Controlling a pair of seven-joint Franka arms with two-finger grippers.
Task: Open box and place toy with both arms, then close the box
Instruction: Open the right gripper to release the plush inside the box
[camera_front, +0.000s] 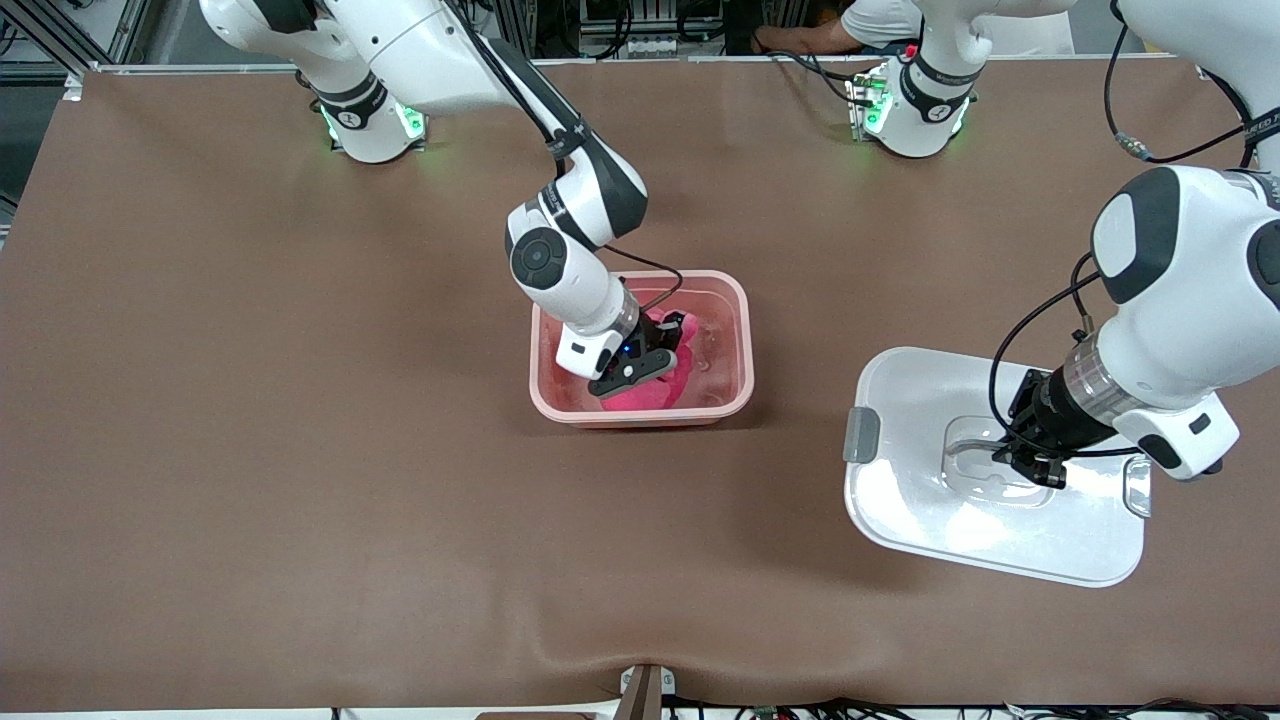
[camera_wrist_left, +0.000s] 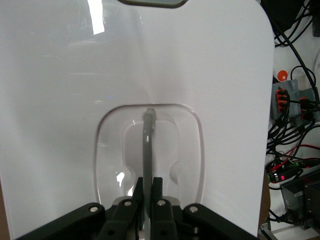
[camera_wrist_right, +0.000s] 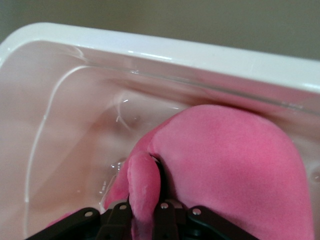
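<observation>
While the right gripper (camera_front: 655, 372) is down inside the box (camera_front: 738, 300), its fingers are pinched tight on a fold of the toy (camera_wrist_right: 225, 165). The pink toy sits low in the box, so I think the putting-in step is almost done; the gripper only has to let go and lift out.

The left gripper (camera_front: 1030, 462) is squeezed shut on the clear handle (camera_wrist_left: 147, 150) of the lid (camera_front: 920, 500). The lid is off the box and is held up above the worktop (camera_front: 300, 450), at about four o'clock from the box and well apart from it, toward the left arm's end. So opening is done. Closing is left: the lid must go back on top, and the grey clip (camera_front: 861, 435) on each side must snap down.

The worktop is covered in plain brown cloth. At twelve o'clock, past its edge, there are cables and someone in a white shirt (camera_front: 880, 20).
</observation>
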